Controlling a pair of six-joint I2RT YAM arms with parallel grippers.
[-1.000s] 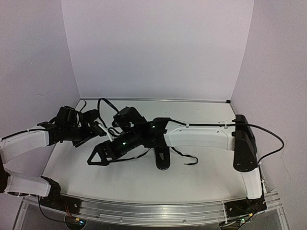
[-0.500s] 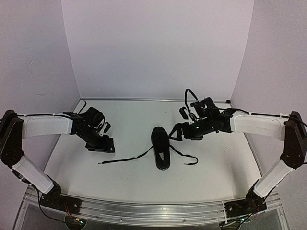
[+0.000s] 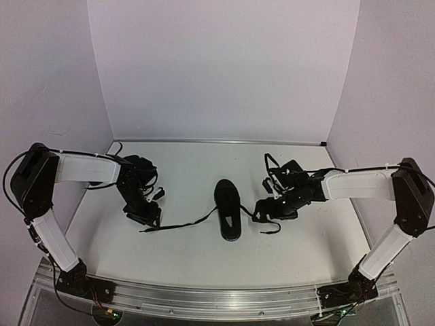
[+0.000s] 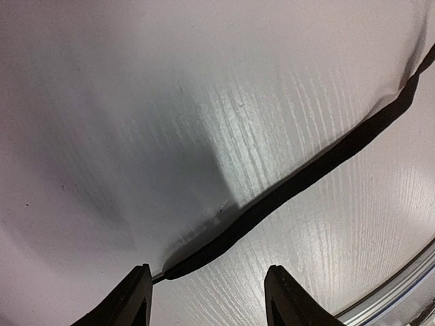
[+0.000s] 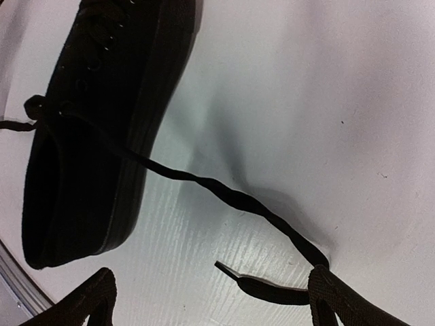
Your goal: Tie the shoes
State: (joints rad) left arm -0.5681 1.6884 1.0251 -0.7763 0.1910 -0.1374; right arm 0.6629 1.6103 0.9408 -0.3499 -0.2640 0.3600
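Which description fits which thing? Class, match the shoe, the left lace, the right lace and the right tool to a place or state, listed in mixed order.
Things:
1. shoe
2. left lace
3. right lace
4. right tool

Descriptions:
A. wide open, gripping nothing
B. stands in the middle of the table
C. lies flat, its tip between the fingers of the left tool
D. runs off the shoe's side, then doubles back on itself

Pairs: 1-B, 2-C, 3-D, 4-A
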